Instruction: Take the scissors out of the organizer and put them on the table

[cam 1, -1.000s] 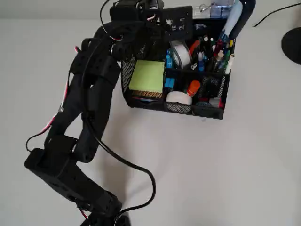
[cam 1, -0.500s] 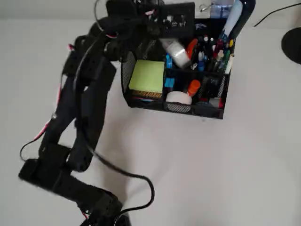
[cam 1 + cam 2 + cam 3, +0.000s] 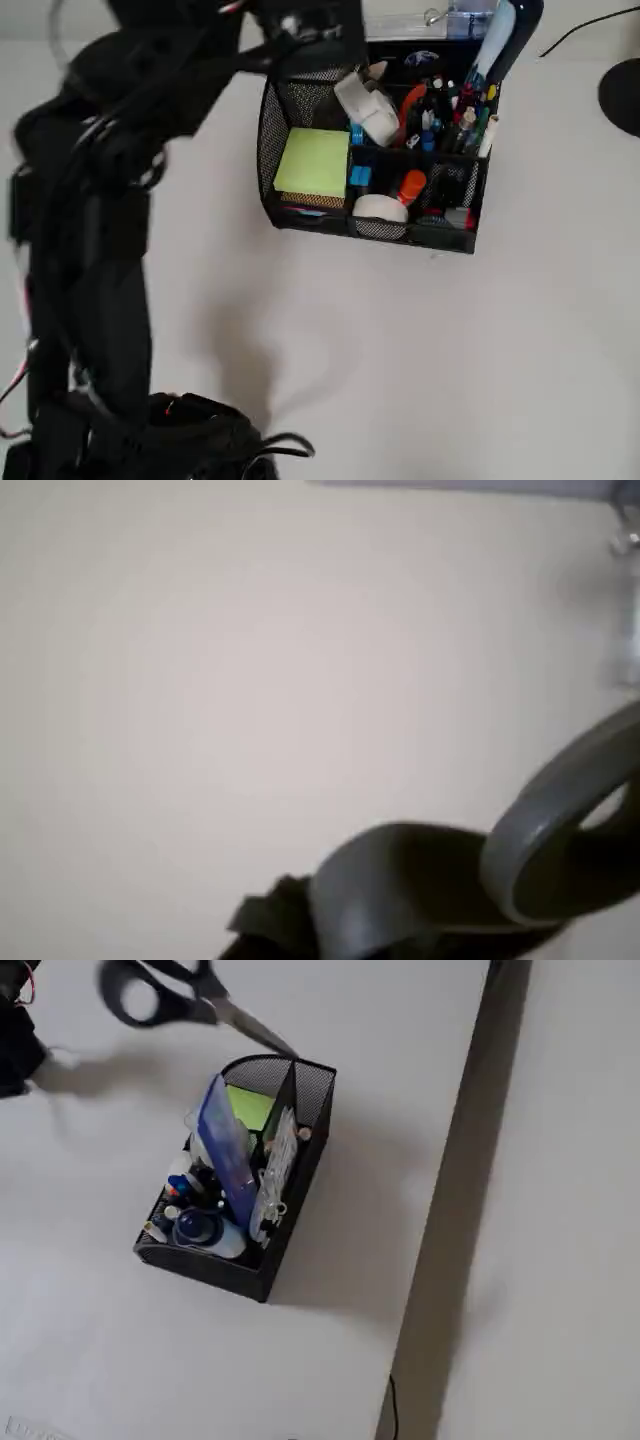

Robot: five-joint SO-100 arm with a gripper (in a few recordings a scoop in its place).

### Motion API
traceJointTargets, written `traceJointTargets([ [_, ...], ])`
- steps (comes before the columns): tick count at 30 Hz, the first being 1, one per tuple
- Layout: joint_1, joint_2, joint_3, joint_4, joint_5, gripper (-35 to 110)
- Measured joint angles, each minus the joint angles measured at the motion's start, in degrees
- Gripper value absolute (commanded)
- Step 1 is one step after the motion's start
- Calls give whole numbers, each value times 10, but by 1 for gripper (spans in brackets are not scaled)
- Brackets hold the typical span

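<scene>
Dark grey-handled scissors w/ silver blades (image 3: 180, 1000) lifted in air, blade tips just over rim of black wire-mesh organizer (image 3: 290, 1130), handle loops (image 3: 560, 820) close up in wrist view, off-white table (image 3: 420, 360) below, jaw state can't tell, gripper itself not made out.

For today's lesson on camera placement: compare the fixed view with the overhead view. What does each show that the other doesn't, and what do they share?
Fixed view alone: the scissors in the air, dark handle loops to the left, blade tip just above the organizer's curved end.

Overhead view alone: the green sticky pad's full face, a white tape roll, an orange cap, and the black arm.

Both: the black mesh organizer, its pens, the off-white table.
</scene>
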Motion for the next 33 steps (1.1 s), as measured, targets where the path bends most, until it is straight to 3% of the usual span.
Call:
traceJointTargets([
  [6, 17, 121, 4, 122, -6, 0],
  [10, 33, 243, 97, 158, -31, 0],
  [25, 103, 635, 623, 162, -116, 0],
  [33, 116, 672, 784, 122, -116, 0],
])
